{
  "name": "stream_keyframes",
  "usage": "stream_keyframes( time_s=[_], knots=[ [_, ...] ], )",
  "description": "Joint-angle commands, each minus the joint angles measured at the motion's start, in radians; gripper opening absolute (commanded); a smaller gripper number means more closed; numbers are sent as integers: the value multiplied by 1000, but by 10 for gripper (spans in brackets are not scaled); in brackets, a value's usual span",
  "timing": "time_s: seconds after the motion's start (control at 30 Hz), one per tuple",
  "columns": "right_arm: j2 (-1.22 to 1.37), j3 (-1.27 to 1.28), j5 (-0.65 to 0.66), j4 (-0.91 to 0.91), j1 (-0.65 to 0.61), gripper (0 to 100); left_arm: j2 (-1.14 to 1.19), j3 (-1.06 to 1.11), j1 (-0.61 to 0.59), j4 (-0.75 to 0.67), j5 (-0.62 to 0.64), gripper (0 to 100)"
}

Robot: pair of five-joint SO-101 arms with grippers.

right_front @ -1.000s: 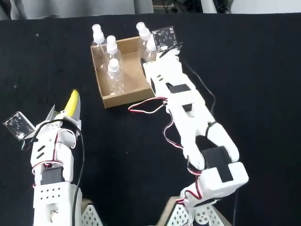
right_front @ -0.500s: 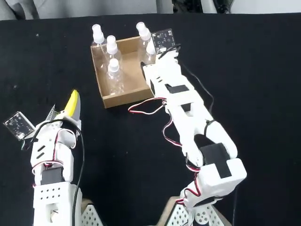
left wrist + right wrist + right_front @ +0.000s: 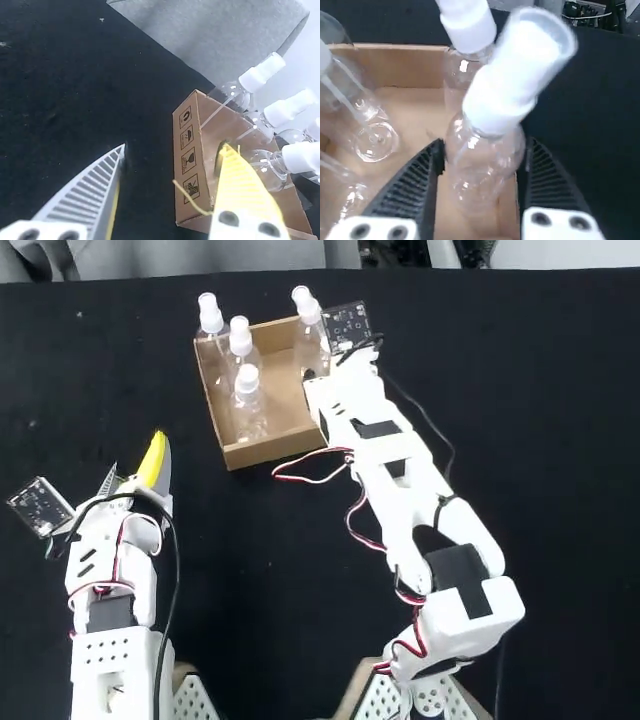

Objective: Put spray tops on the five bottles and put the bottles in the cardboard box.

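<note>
We see the right jaws opening around a tilted bottle, one ribbed side at each flank of its clear body. Its white spray top leans away above the jaws. The lower part of this bottle sits over the inside of the cardboard box, at the corner nearest these jaws; we cannot tell whether its base touches the box floor. Just beyond the jaws, close behind the tilted bottle, stands a second bottle, also capped in white. Farther off to one side of the right jaws, three more bottles stand inside the box: a corner bottle by the far wall, a middle bottle next to it, and a near bottle toward the box's centre. All three wear spray tops.

The left jaws stand wide open and hold nothing, one side grey and the other yellow. They hover over the black worktop. The box lies ahead of them, well apart, with its printed side wall turned toward them.
</note>
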Motion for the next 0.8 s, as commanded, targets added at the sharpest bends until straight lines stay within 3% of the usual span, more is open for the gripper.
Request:
stream_keyframes(
  time_s=[0.0,0.4,0.77],
  knots=[
    [-7,1,-3,-23,34,230,-8,25,-7,-9,-2,273],
    [-15,-1,2,-17,9,234,-8,25,-5,-9,-2,273],
    [-15,-110,-3,190,6,261,-8,25,-5,-9,-2,273]
  ],
)
